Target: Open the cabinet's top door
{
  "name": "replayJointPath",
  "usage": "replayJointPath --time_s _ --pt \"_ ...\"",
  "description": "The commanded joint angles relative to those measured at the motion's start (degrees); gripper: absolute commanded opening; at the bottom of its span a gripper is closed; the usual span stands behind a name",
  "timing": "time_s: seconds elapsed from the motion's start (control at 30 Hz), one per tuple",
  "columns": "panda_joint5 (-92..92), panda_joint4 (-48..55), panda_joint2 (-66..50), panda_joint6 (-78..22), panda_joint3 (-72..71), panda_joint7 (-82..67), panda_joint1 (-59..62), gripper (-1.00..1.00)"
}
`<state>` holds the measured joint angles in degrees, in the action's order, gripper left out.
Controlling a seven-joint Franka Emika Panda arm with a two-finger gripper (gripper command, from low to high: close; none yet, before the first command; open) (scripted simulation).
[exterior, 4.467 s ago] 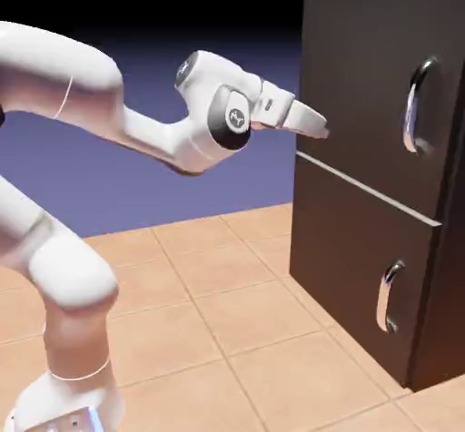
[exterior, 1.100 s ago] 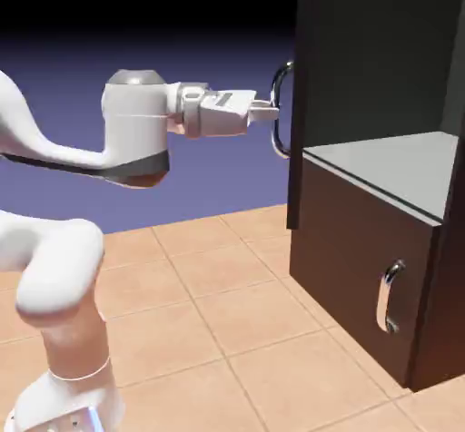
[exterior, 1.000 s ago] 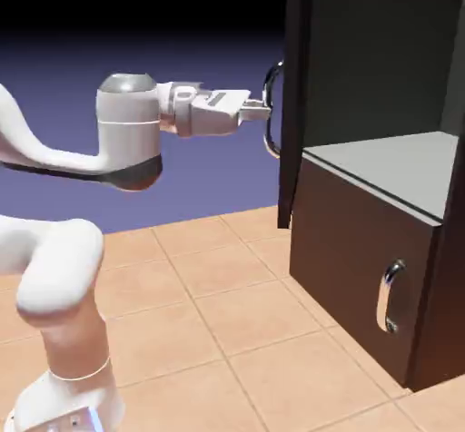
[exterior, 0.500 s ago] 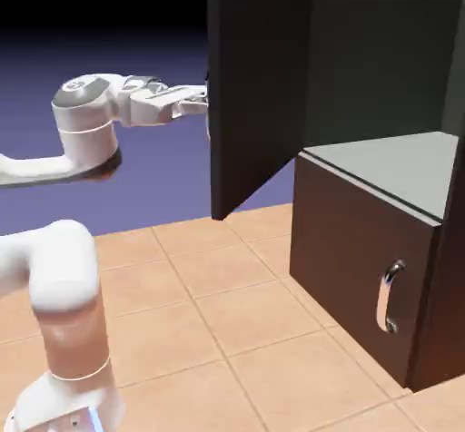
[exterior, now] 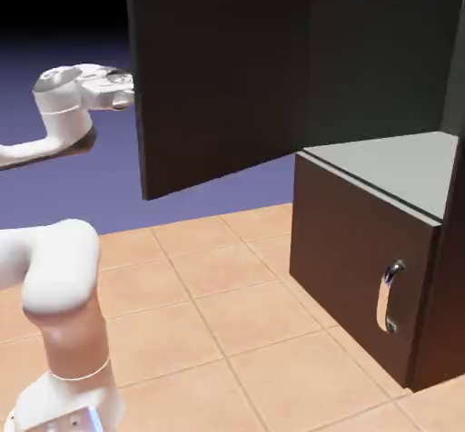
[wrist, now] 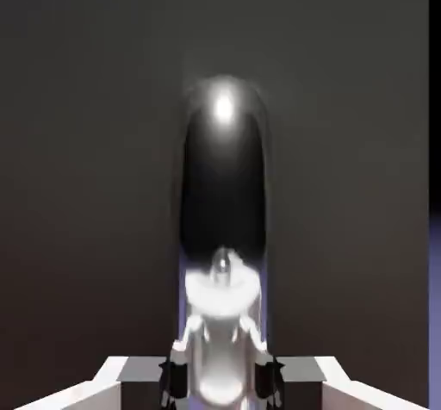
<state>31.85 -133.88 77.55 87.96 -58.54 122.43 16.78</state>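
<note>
The cabinet [exterior: 427, 76] stands at the exterior view's right with its top door [exterior: 218, 85] swung wide open, the panel's inner face turned this way. My gripper's wrist [exterior: 100, 90] reaches the door's far side from the left, and the fingertips are hidden behind the panel there. In the hand view the door's dark face [wrist: 86, 184] fills the picture, and its curved chrome handle [wrist: 222, 141] runs down the middle. My gripper [wrist: 222, 375] is shut on the handle's middle, which sits between the two dark fingertips [wrist: 177, 374].
The open compartment shows a pale grey shelf [exterior: 400, 162]. Below it the lower door [exterior: 345, 249] is closed, with its small chrome handle [exterior: 390, 296]. A tan tiled floor [exterior: 227, 312] spreads in front. The arm's base [exterior: 64, 330] stands at the lower left.
The top door has swung farther open toward the exterior view's left, now hiding the fingers. The hand has drawn back left with the handle still held.
</note>
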Motion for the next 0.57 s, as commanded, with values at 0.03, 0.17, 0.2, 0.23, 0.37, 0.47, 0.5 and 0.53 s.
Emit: replayJointPath --time_s 0.03,0.17,0.2,0.23,0.37,0.47,0.5,0.53 --pt "-1.3 4.1 -0.4 -3.8 -2.2 -0.5 3.1 -1.0" --pt "-3.4 12.5 -0.8 -10.8 -5.9 -1.7 9.4 -1.0" --pt "-3.8 14.5 -0.8 -12.4 -6.7 -2.0 11.0 -1.0" --pt "-4.2 16.6 -0.8 -14.1 -7.4 -2.4 12.6 -1.0" --pt "-5.3 24.9 -0.7 -20.3 -10.0 -3.9 18.9 -1.0" --pt "-5.8 31.1 -0.6 -24.8 -11.6 -5.3 23.7 -1.0" --pt "-6.0 33.2 -0.5 -26.2 -12.0 -5.8 25.3 -1.0" --pt "-6.1 35.0 -0.4 -27.5 -12.4 -6.2 26.6 -1.0"
